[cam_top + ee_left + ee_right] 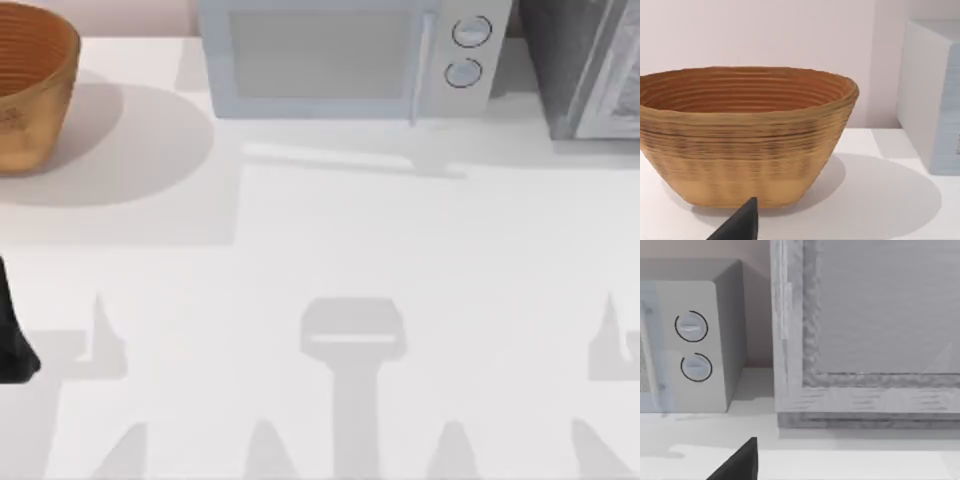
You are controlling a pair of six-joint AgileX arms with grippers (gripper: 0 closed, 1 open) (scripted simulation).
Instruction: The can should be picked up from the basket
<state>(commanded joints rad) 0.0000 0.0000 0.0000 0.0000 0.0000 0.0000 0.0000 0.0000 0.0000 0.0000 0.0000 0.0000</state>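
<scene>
1. The basket (30,90) sits at the far left corner of the white worktop (330,260), partly cut off by the top view's edge. Golden-brown woven outside, orange ribbed inside. In the left wrist view the basket (740,135) stands upright and takes up most of the shot. Honestly can't make out the can inside it from these angles, the rim hides the bottom.
2. Just beside the basket, toward the middle of the back edge, is a pale microwave (345,55) with two round knobs. It's apart from the basket, not touching.
3. Right of the microwave, at the back right, there's a grey cabinet-like box (585,65); the right wrist view looks straight at it (880,315) with the microwave (695,345) next to it.
4. A dark bit of the left arm (12,340) pokes in at the worktop's left edge, nearer than the basket. Can't tell what the jaws are doing on either arm.
</scene>
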